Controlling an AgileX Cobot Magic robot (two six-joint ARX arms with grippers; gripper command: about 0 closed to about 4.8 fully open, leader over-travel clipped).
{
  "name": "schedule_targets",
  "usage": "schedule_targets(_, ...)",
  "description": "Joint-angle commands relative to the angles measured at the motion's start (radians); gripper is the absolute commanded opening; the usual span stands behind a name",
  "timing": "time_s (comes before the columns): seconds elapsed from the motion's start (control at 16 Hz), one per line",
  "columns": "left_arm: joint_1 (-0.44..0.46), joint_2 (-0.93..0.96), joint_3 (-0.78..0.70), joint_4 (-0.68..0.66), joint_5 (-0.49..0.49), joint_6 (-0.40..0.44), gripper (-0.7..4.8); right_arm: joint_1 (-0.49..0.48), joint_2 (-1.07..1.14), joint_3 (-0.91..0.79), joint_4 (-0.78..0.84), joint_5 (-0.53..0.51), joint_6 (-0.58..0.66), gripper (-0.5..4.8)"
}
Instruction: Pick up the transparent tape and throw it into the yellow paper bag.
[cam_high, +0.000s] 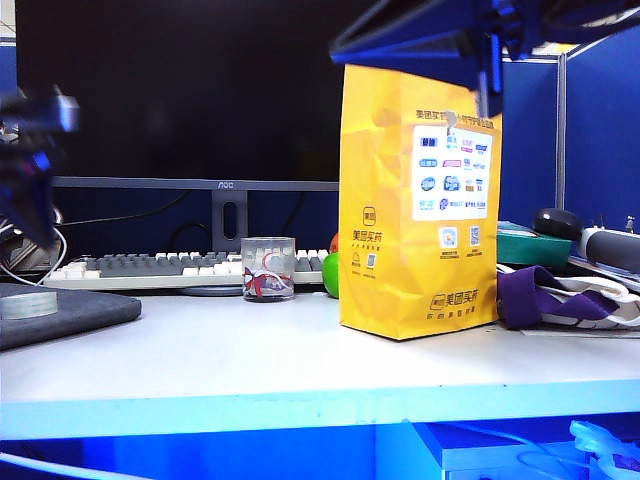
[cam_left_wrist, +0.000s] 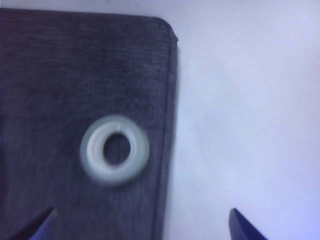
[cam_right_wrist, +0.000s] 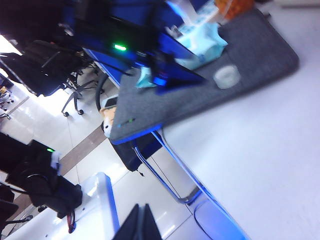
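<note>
The transparent tape (cam_left_wrist: 114, 150) is a small whitish ring lying flat on a dark grey mat (cam_left_wrist: 60, 75), close to the mat's edge. My left gripper (cam_left_wrist: 142, 227) hangs above it, open, with its two fingertips (cam_left_wrist: 242, 227) spread wide and nothing between them. In the exterior view the tape (cam_high: 28, 304) sits at the far left, under the blurred left arm (cam_high: 30, 150). The yellow paper bag (cam_high: 420, 200) stands upright right of centre. My right gripper (cam_right_wrist: 141, 225) is shut and empty, out past the table's edge over the floor; its arm (cam_high: 450, 35) crosses above the bag.
A clear cup (cam_high: 268, 269) with red-white contents stands before a keyboard (cam_high: 150, 268) and monitor (cam_high: 180, 90). A green object (cam_high: 331, 275) peeks from behind the bag. Purple-white cloth (cam_high: 570, 300) lies to the right. A light blue tissue pack (cam_right_wrist: 200, 42) rests on the mat.
</note>
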Motion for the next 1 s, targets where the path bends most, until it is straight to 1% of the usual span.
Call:
schedule_targets(0.06, 0.006, 0.05, 0.008, 0.105, 0.007, 0.012, 4.79, 0.021, -0.004, 0.006, 0.032, -0.023, -0.005, 0.08)
schedule_targets(0.12, 0.016, 0.067, 0.009, 0.146, 0.014, 0.029, 4.79, 0.03, -0.004, 0.006, 0.025, -0.022, -0.006, 0.08)
schedule_targets(0.25, 0.044, 0.098, 0.032, 0.152, 0.075, 0.028, 4.79, 0.03, -0.004, 0.006, 0.025, -0.023, -0.006, 0.08)
schedule_targets(0.37, 0.068, 0.148, 0.073, 0.124, 0.096, 0.024, 4.79, 0.031, -0.004, 0.006, 0.025, -0.023, -0.006, 0.08)
schedule_targets(0.5, 0.071, 0.217, 0.137, 0.072, 0.163, 0.005, 4.79, 0.031, -0.004, 0.006, 0.026, -0.022, -0.011, 0.08)
schedule_targets(0.56, 0.071, 0.241, 0.16, 0.054, 0.163, 0.005, 4.79, 0.031, -0.004, 0.006, 0.026, -0.022, -0.015, 0.08)
schedule_targets(0.69, 0.071, 0.311, 0.229, -0.03, 0.153, 0.005, 4.79, 0.031, -0.004, 0.006, 0.025, -0.022, -0.017, 0.08)
schedule_targets(0.75, 0.071, 0.339, 0.245, -0.052, 0.133, 0.005, 4.79, 0.031, -0.004, 0.006, 0.025, -0.021, -0.018, 0.08)
schedule_targets(0.87, 0.071, 0.362, 0.245, -0.069, 0.128, 0.005, 4.79, 0.031, -0.002, 0.006, 0.025, -0.019, -0.023, 0.08)
schedule_targets(1.0, 0.063, 0.372, 0.245, -0.1, 0.069, 0.01, 4.79, 0.031, 0.0, 0.006, 0.025, -0.014, -0.028, 0.08)
